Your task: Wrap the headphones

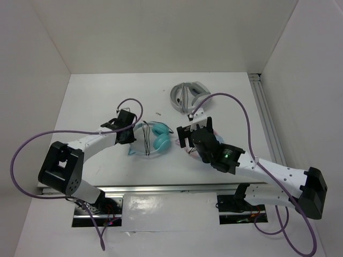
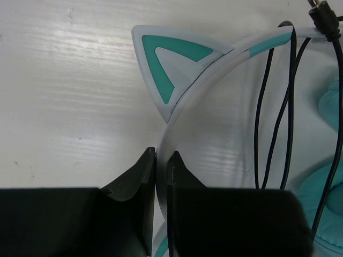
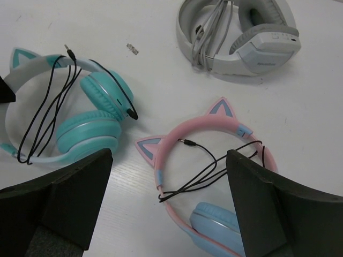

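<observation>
Teal headphones [image 1: 156,137] lie on the white table [image 1: 91,101] just left of centre, earcups folded in toward each other under the pale headband. No brand or label shows on them. The grey-white folded pair [image 3: 252,37] at the far side carries faint marks on one earcup, too small to read.

The left wrist view shows the grip best. The left gripper [image 2: 161,158] has its two black fingers pressed narrow on the thin headband [image 2: 214,75], just below a teal-and-white cat ear [image 2: 166,64]. The thin black cable [image 2: 273,107] hangs in loose loops across the band, its plug [image 2: 321,10] lying at the band's top.

The right wrist view shows the pink-banded pair [image 3: 203,126] most fully, with its own black cord lying across it. The right gripper [image 3: 169,160] is above that pair with its fingers spread wide, holding nothing. In the overhead view this pair is mostly hidden beneath that gripper.

The left arm reaches forward and inward, low over the table. The right arm angles in from the right, its wrist tipped down.
</observation>
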`<action>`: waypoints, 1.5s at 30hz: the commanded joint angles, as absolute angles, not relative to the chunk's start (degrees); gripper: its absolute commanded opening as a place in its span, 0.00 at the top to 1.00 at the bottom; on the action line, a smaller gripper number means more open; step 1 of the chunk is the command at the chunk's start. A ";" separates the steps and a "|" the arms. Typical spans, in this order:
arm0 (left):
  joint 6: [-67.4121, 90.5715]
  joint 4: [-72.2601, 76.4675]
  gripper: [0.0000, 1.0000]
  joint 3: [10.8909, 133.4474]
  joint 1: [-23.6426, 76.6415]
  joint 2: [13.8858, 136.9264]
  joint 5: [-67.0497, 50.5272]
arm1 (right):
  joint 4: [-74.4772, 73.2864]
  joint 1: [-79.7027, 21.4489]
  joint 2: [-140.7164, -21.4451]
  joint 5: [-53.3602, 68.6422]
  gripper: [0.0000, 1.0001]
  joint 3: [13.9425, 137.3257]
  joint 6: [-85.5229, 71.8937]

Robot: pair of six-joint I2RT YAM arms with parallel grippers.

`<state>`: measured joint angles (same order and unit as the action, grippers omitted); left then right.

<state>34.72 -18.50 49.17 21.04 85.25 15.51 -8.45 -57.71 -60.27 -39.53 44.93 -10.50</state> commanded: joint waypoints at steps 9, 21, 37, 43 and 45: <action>37.00 -9.94 1.00 43.15 22.32 84.90 12.74 | -4.75 -58.01 -62.40 -37.88 0.06 43.95 -10.20; 40.08 -13.79 0.66 42.53 26.71 79.90 15.38 | -4.75 -58.01 -64.07 -37.27 0.06 44.47 -10.72; 43.95 -24.60 0.00 44.20 27.25 63.65 19.95 | -9.13 -58.54 -61.62 -36.74 0.00 48.68 -13.18; 45.00 -31.28 0.00 45.00 32.77 48.36 18.72 | -26.35 -61.52 -61.09 -39.46 0.00 57.56 -21.70; 45.00 -33.56 0.00 45.00 34.27 42.64 18.72 | -30.21 -63.71 -57.85 -37.98 0.00 58.97 -23.20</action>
